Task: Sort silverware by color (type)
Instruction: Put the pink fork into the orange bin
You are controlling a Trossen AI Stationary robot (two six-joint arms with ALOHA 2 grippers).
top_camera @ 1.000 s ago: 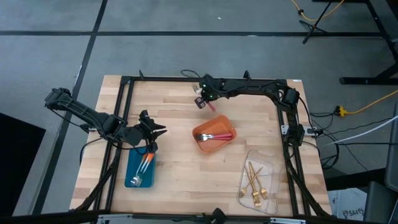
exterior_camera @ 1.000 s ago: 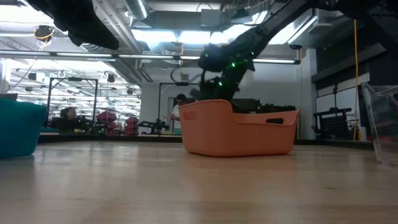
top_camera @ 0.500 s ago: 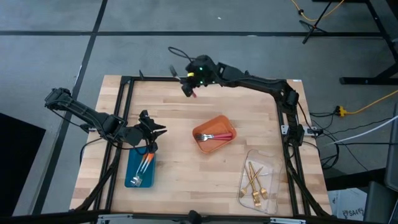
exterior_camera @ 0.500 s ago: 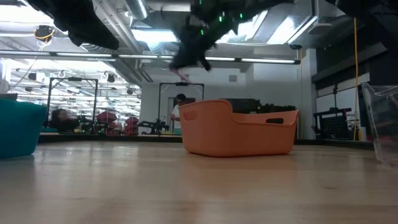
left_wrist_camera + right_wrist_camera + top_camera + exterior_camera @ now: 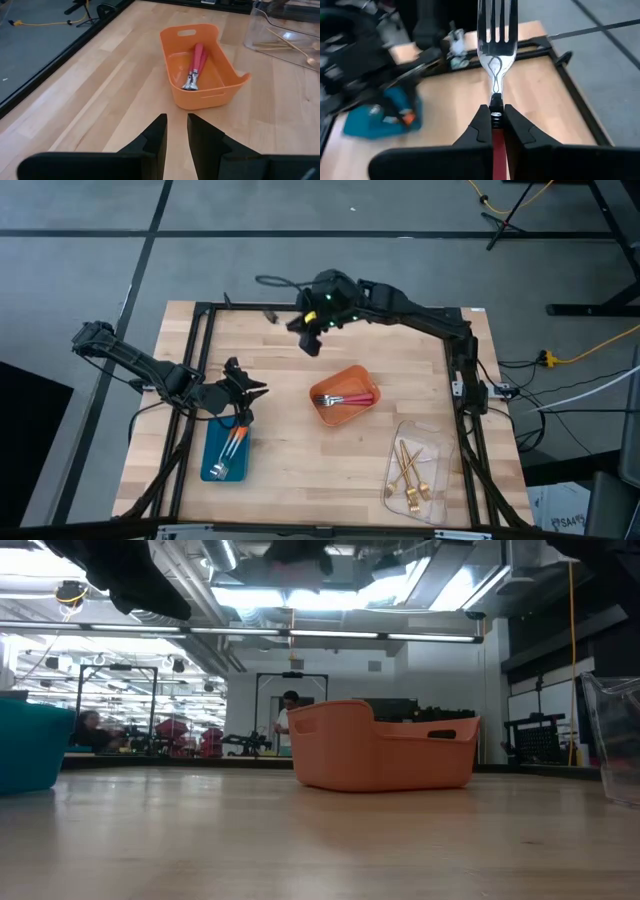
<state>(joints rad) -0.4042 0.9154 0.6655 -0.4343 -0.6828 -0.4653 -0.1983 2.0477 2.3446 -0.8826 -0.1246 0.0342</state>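
The wooden surface carries an orange tray with pink-red forks, a blue tray with orange-handled forks, and a clear tray of gold forks. The right claw, clamped on a pink-red-handled fork, has risen and swung back above the far edge within the last second, away from the orange tray. That suggests the fork was just lifted and awaits delivery there, while the left claw hovers partly open and empty above the blue tray.

Overhead looks straight down, low camera level, both showing orange tray.
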